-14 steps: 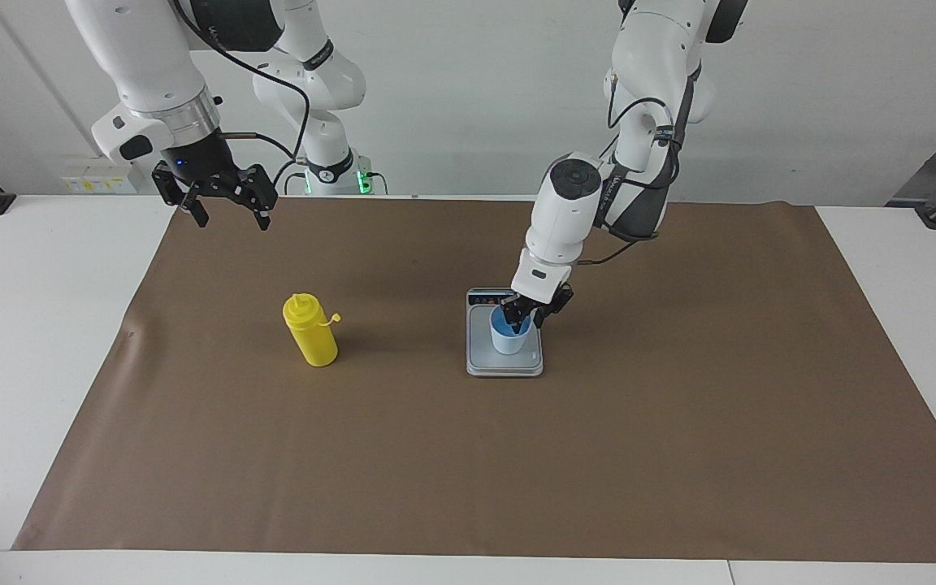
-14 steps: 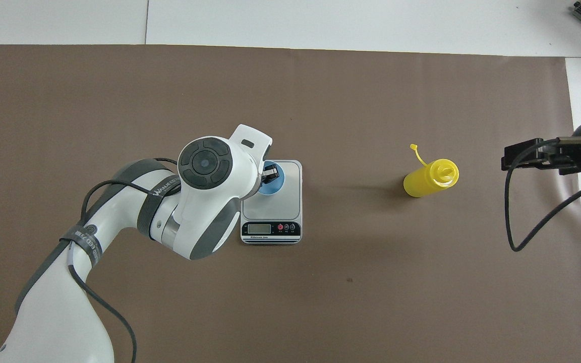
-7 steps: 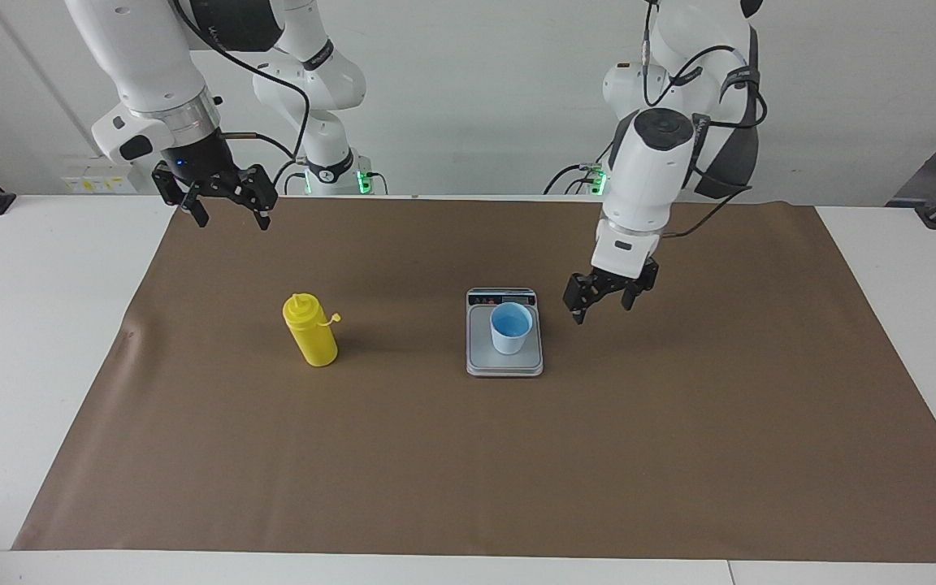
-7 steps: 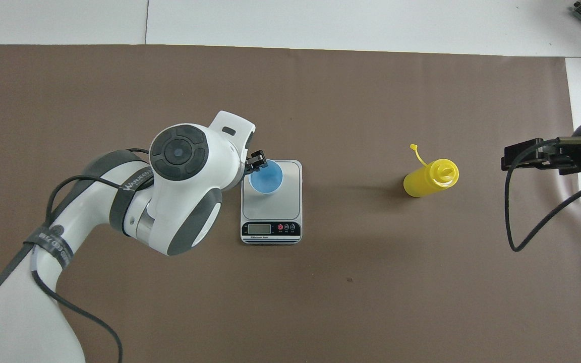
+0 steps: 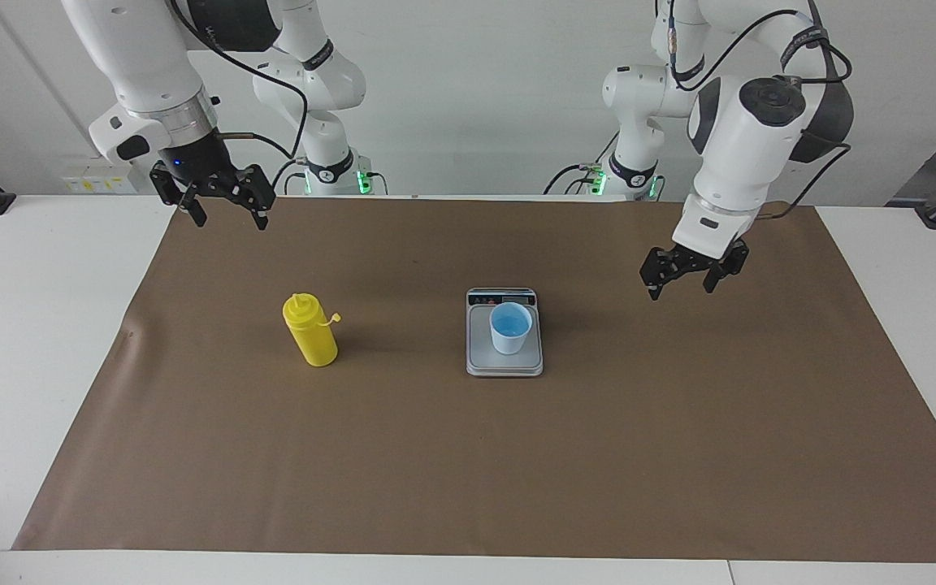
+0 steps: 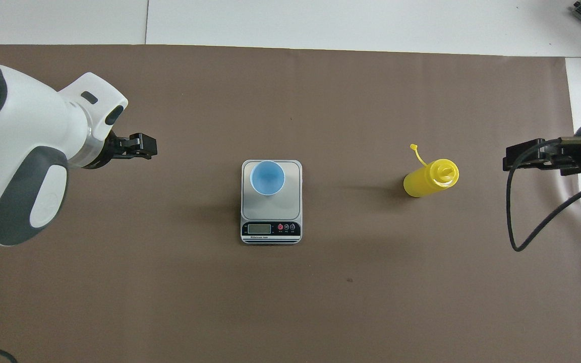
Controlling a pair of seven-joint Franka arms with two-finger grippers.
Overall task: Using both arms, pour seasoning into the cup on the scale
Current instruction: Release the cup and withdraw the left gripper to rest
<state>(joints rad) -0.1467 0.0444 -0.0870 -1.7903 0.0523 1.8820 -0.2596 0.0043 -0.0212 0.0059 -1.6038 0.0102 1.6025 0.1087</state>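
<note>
- On the desk (image 5: 45,341), toward the right arm's end of the brown mat (image 5: 679,455), I see the seasoning (image 5: 311,332) standing upright, long axis vertical, nozzle cap up, tethered tip cap off to one side.
- Right end effector (image 5: 225,209) hangs in the air over the right arm's end of the mat; the bottle sits below it, about as far from the robots. Fingers spread, nothing in them.
- Left end effector (image 5: 686,278) is up over bare mat toward the left arm's end, well apart from the scale (image 5: 504,364). Fingers spread too, empty.
- Cup (image 5: 510,327) stands upright on the scale's weighing plate, mouth up, approx at the plate's middle; display strip faces the robots.
- Nearer arm for the bottle: the right one, clearly. The left would have to cross the scale and cup to get there.
- My read: next move is the right arm going down to the bottle, gripping it across the body from the side since it stands tall.
- Count: 1 bottle, 1 cup, 1 scale, 2 arms, 2 end effectors.
- Cup and bottle are well apart w/ bare mat between them.
</note>
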